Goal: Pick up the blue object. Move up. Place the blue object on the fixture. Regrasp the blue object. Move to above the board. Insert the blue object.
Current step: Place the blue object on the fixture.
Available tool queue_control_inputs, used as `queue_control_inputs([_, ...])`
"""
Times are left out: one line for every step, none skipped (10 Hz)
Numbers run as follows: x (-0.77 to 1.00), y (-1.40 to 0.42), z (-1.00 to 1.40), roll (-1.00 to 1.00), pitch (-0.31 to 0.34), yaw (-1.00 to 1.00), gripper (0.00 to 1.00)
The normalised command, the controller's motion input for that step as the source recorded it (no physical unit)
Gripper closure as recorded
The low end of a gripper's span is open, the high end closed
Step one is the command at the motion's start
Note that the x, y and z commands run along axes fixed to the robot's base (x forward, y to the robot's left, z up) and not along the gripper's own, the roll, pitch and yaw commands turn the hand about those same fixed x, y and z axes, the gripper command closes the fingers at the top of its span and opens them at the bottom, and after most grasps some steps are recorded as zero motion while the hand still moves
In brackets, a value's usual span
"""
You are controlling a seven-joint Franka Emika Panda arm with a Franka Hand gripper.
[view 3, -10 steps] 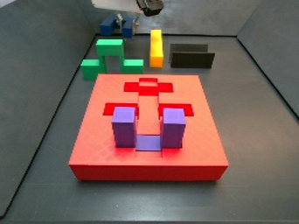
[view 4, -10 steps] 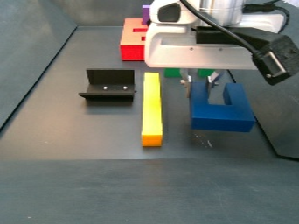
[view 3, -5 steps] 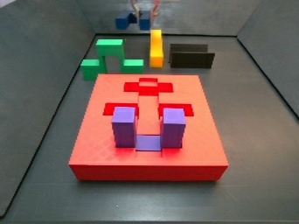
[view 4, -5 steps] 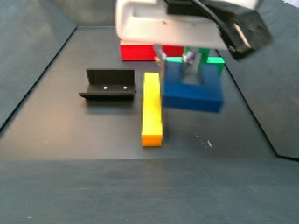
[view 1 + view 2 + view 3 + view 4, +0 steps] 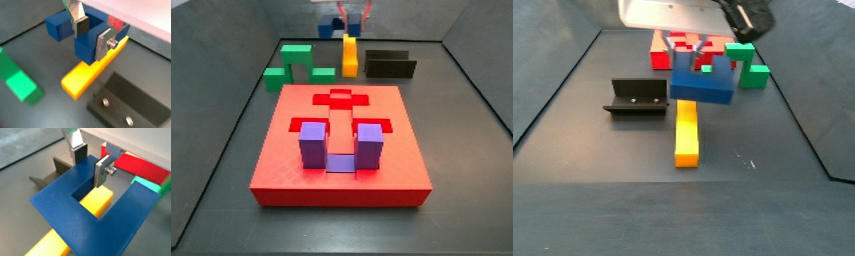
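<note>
The blue object (image 5: 704,84) hangs in the air above the far end of a yellow bar (image 5: 687,133), gripped by one prong. My gripper (image 5: 700,60) is shut on it; both wrist views show a silver finger (image 5: 103,43) outside the prong and the other finger (image 5: 79,154) inside the U. The blue object (image 5: 75,36) (image 5: 87,215) fills much of the second wrist view. The fixture (image 5: 636,98) stands on the floor beside the bar, clear of the block. The red board (image 5: 338,150) lies close to the camera in a side view, and the gripper (image 5: 346,20) is far behind it.
A lilac U-shaped block (image 5: 338,146) sits in a slot of the board. Green blocks (image 5: 294,60) (image 5: 747,64) stand on the floor near the board. The yellow bar (image 5: 349,54) lies between them and the fixture (image 5: 392,66). Grey walls ring the floor.
My gripper has lifted the blue object higher and carried it sideways, from beside the yellow bar to above the bar's far end, nearer the fixture.
</note>
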Motion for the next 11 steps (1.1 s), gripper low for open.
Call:
queue_control_inputs([0.45, -0.40, 0.17, -0.09, -0.243, 0.27, 1.00])
queue_control_inputs([0.29, -0.31, 0.30, -0.24, -0.274, 0.33, 1.00])
queue_control_inputs([0.25, -0.10, 0.45, -0.57, -0.017, 0.34, 1.00])
queue_control_inputs([0.33, -0.01, 0.22, -0.36, 0.071, 0.19, 1.00])
queue_control_inputs([0.50, 0.02, 0.26, -0.44, 0.057, 0.12, 1.00])
queue_control_inputs([0.63, 0.04, 0.30, -0.56, 0.000, -0.02, 1.00])
queue_control_inputs([0.51, 0.00, 0.44, -0.63, -0.237, -0.25, 1.00])
queue_control_inputs([0.61, 0.00, 0.45, -0.68, -0.251, -0.31, 1.00])
queue_control_inputs([0.78, 0.02, 0.31, -0.59, -0.160, -0.25, 1.00])
queue_control_inputs([0.88, 0.11, 0.13, -0.75, -0.011, -0.25, 1.00])
queue_control_inputs([0.87, 0.04, 0.00, -0.74, 0.020, -0.27, 1.00])
